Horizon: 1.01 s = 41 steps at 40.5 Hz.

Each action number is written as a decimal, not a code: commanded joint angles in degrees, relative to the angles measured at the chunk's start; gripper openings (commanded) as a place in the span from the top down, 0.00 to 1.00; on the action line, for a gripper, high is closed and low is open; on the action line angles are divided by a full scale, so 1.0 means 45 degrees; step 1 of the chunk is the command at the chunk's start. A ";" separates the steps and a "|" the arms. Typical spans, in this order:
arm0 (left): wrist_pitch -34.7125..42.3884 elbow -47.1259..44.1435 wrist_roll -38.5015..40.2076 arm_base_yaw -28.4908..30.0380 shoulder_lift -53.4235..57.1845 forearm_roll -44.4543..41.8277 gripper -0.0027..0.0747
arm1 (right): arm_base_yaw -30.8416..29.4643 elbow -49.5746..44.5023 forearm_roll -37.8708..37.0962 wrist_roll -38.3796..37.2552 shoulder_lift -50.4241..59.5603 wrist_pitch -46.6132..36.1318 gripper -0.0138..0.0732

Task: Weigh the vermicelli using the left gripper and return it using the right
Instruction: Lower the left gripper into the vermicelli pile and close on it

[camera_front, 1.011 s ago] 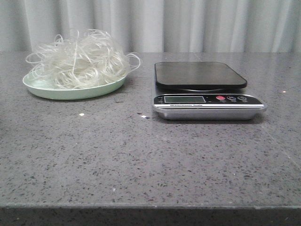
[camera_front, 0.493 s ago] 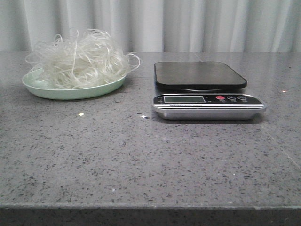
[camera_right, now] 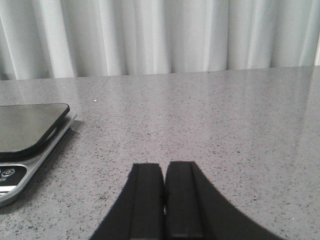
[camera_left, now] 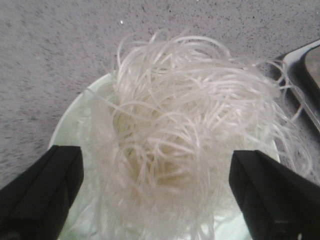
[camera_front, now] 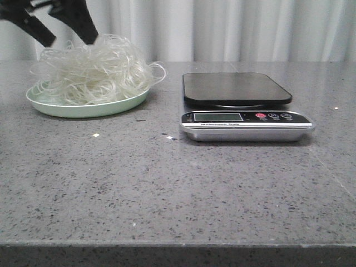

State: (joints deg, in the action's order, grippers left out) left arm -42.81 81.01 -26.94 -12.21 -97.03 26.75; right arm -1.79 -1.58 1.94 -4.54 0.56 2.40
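Note:
The vermicelli [camera_front: 94,69], a fluffy tangle of whitish strands, lies heaped on a pale green plate [camera_front: 83,107] at the back left of the table. My left gripper [camera_front: 69,39] hangs open just above the heap, its two black fingers spread wide. In the left wrist view the vermicelli [camera_left: 185,135] fills the space between the fingers [camera_left: 37,192], which stand apart at either side of my left gripper [camera_left: 160,165]. The scale [camera_front: 239,105], with a dark platform and silver front panel, stands to the right of the plate. My right gripper [camera_right: 164,172] is shut and empty, low over bare tabletop beside the scale [camera_right: 30,137].
A grey speckled stone tabletop [camera_front: 178,189] spreads in front of the plate and the scale. Pale curtains [camera_front: 222,28] hang behind the table's back edge. The table's front edge [camera_front: 178,243] runs along the bottom of the front view.
My left gripper has come into the front view from the upper left and now hangs open over the vermicelli. Plate, noodles and scale have not moved.

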 commanded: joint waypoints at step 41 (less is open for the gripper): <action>0.0207 0.0823 -0.0101 -0.0093 -0.1459 0.1101 0.78 | -0.0056 0.0097 -0.0023 -0.0022 0.0211 -0.1037 0.67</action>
State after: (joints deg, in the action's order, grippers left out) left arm -42.23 83.03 -27.16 -12.21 -106.00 31.07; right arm -1.79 -1.58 1.94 -4.54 0.56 2.40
